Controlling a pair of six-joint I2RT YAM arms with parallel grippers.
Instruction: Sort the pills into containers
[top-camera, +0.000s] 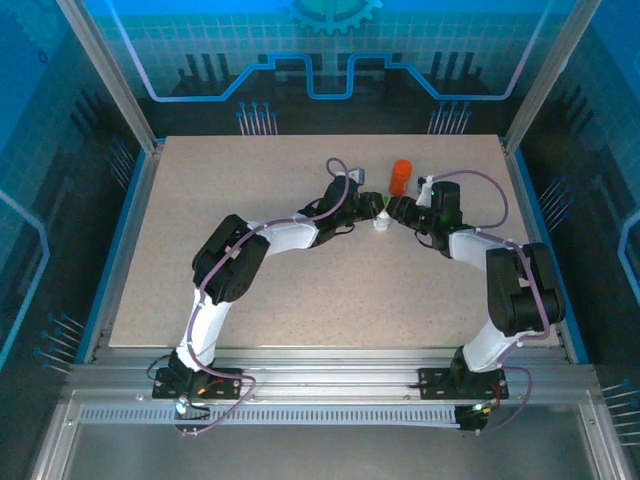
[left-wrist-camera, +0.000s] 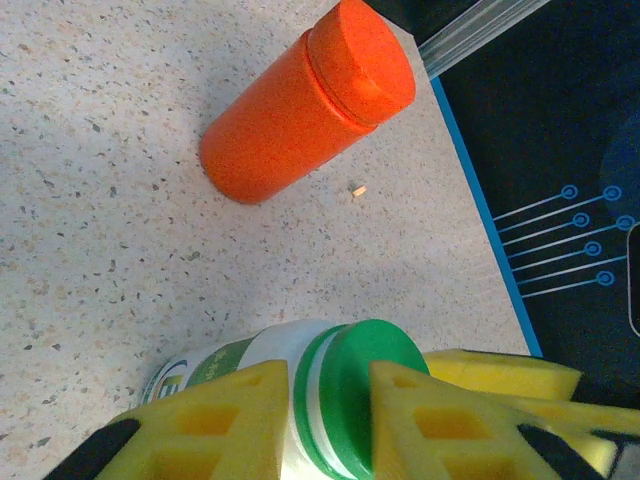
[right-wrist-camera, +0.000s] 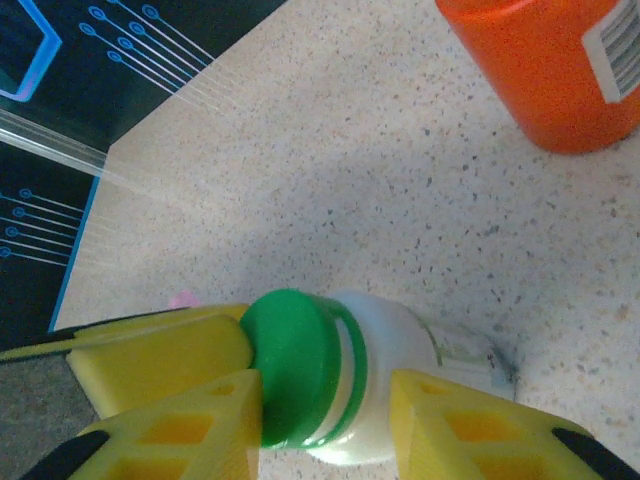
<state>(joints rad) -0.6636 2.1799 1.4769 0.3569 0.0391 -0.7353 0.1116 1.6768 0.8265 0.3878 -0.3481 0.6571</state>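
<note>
Clamping the white bottle (left-wrist-camera: 215, 365) toward the far edge of the counter (top-camera: 200, 250), the left gripper (left-wrist-camera: 330, 405) is bracing it while the right gripper (right-wrist-camera: 322, 410) is straddling the green cap (right-wrist-camera: 295, 360), grip unclear; a slipping twist risks toppling the nearby orange bottle (left-wrist-camera: 290, 110).

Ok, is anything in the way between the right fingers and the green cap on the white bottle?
Nothing visible does. The right gripper has its fingers either side of the green cap, while the left gripper clamps the white bottle. The orange bottle stands apart, off to the side.
</note>
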